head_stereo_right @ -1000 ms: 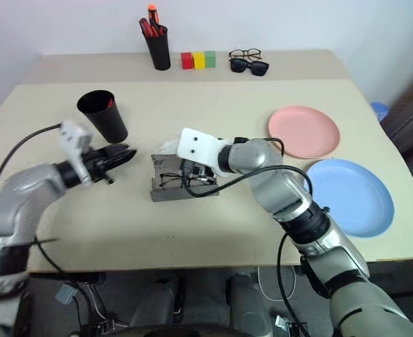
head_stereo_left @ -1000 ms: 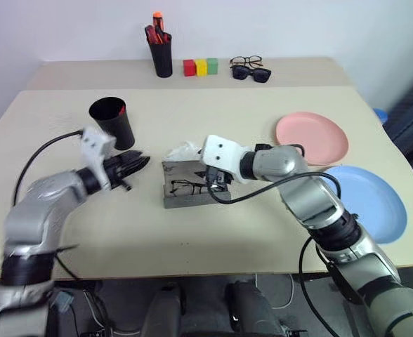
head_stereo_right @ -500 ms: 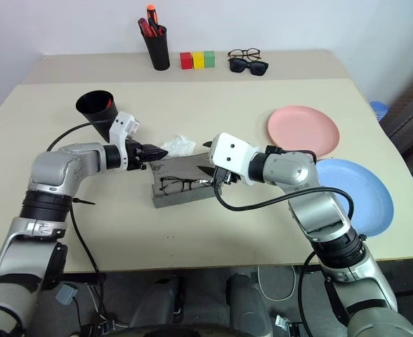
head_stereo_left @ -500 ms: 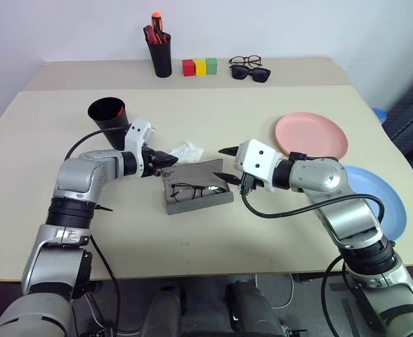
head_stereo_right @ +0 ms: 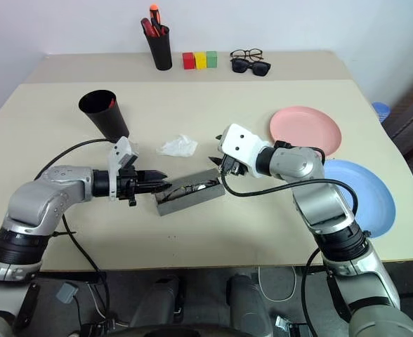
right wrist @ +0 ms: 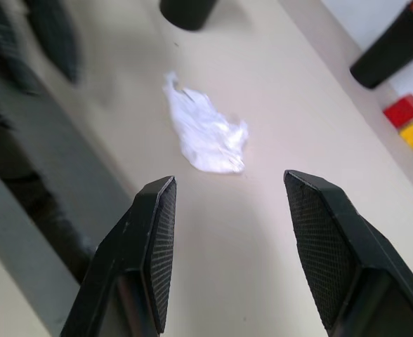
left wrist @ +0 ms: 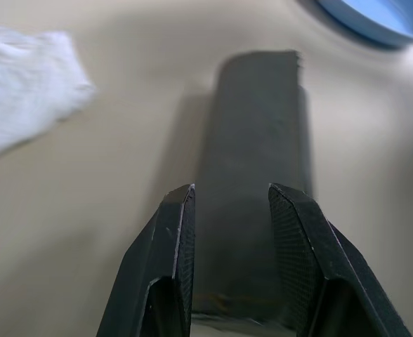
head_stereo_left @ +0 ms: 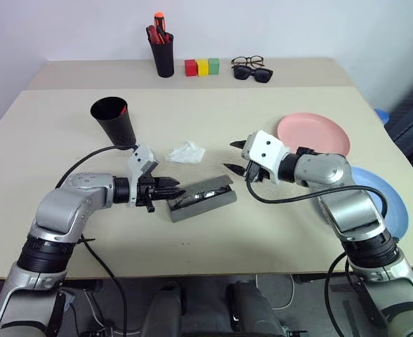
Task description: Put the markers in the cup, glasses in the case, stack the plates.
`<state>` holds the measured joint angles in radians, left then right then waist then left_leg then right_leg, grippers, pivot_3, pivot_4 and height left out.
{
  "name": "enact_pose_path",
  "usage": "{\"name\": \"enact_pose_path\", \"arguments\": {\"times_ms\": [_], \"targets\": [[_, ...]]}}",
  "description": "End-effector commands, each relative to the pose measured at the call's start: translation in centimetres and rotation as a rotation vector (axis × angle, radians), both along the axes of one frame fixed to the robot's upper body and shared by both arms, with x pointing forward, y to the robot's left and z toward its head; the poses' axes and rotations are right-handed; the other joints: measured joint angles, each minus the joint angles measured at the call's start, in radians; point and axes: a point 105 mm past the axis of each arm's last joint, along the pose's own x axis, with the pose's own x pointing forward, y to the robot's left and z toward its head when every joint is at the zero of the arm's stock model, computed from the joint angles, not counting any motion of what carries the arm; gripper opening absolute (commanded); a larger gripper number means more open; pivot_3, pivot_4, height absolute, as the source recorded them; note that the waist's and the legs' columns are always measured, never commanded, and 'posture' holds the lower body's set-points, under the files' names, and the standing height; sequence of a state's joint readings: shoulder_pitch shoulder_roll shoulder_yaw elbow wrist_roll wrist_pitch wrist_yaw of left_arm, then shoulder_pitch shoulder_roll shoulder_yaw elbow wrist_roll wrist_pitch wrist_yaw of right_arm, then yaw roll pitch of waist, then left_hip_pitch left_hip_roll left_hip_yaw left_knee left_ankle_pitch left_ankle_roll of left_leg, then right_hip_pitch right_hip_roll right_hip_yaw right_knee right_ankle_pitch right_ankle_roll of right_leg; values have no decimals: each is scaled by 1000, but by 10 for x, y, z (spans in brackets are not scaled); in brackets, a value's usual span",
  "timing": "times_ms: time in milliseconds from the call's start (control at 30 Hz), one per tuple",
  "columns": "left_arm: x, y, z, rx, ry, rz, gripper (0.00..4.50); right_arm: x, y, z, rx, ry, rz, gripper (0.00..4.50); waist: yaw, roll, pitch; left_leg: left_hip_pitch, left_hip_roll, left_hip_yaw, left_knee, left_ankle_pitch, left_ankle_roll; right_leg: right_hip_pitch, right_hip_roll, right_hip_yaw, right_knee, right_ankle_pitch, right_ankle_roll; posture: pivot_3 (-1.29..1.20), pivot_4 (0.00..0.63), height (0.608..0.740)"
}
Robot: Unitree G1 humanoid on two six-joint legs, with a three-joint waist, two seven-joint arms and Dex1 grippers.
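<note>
The dark grey case [head_stereo_left: 205, 199] lies mid-table with its lid tipped almost down. The wire-framed glasses [head_stereo_right: 193, 187] peek from the slit. My left gripper [head_stereo_left: 173, 189] is at the case's left end, its fingers a little apart over the lid [left wrist: 252, 140]. My right gripper [head_stereo_left: 234, 156] hovers open just right of the case, holding nothing. The black cup [head_stereo_left: 114, 121] stands at the left with a red marker end [head_stereo_left: 123, 109] at its rim. The pink plate [head_stereo_left: 314, 134] and the blue plate [head_stereo_left: 383, 203] lie apart on the right.
A crumpled white tissue [head_stereo_left: 185, 152] lies behind the case. At the back stand a black pen pot [head_stereo_left: 163, 55], three coloured blocks [head_stereo_left: 201, 67] and two other pairs of glasses [head_stereo_left: 251, 69]. My right forearm crosses the blue plate's near side.
The case's lid has dropped from open to almost closed, and the case has turned slightly. My left gripper came back to the case's left end. My right gripper drew away to the right.
</note>
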<state>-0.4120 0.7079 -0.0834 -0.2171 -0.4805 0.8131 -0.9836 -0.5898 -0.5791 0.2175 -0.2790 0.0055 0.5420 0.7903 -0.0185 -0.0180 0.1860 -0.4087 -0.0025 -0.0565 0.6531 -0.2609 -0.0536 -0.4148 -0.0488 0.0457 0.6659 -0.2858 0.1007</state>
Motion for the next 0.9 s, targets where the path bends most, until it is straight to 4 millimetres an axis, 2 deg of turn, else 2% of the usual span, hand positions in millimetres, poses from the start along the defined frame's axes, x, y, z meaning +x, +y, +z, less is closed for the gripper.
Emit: {"name": "enact_pose_path", "arguments": {"times_ms": [33, 133, 233, 300, 500, 667, 767, 867, 900], "targets": [[-14, -4, -5, 52, -64, -77, 1665, 26, -41, 19, 14, -20, -218, 2461, 0, 0, 0, 0, 0, 0, 0, 0, 0, 0, 0, 0, 0, 0, 0, 0, 150, 740], [-12, -4, 9, -25, -200, -75, 1665, 42, -80, 8, -38, 30, -418, 2461, 7, 0, 0, 0, 0, 0, 0, 0, 0, 0, 0, 0, 0, 0, 0, 0, 150, 740], [-16, -2, 9, -26, -242, -92, 1665, 47, -104, -4, -89, 60, -520, 2461, 6, 0, 0, 0, 0, 1, 0, 0, 1, 1, -1, 0, -2, 0, 0, 0, 150, 740], [-11, 4, 9, -21, -281, -44, 1665, 50, -118, -12, -103, 78, -582, 2461, 2, 0, 0, 0, 0, 2, -1, 0, 1, 1, -1, 0, -2, 0, 0, 0, 150, 740], [3, 23, 39, -125, -398, 102, 1665, 53, -134, -46, -141, 153, -646, 2461, -1, 0, 0, 1, 0, 2, -1, 0, 1, 1, 0, 0, -1, 0, 0, 0, 150, 740], [-4, 31, 38, -114, -404, 117, 1665, 59, -148, -60, -160, 127, -723, 2461, -2, 1, 0, 1, 0, 2, -1, 0, 1, 1, 0, 1, -1, 0, 0, 0, 150, 740], [-8, 29, 36, -118, -401, 121, 1604, 59, -148, -62, -165, 121, -719, 1678, 0, 1, 0, 2, 0, 2, 0, 0, 1, 2, 0, 1, -1, 0, 0, 0, 150, 740], [-13, 22, 36, -134, -413, 106, 1604, 58, -148, -61, -170, 103, -712, 149, 5, 1, 0, 2, 0, 2, 0, -1, 1, 3, -1, 0, -1, 0, 0, 0, 150, 740], [-15, 20, 37, -145, -417, 97, 1604, 58, -147, -58, -169, 88, -709, 65, 5, 1, 0, 2, 0, 2, 0, -1, 1, 3, -1, 0, -1, 0, 0, 0, 150, 740]]}}
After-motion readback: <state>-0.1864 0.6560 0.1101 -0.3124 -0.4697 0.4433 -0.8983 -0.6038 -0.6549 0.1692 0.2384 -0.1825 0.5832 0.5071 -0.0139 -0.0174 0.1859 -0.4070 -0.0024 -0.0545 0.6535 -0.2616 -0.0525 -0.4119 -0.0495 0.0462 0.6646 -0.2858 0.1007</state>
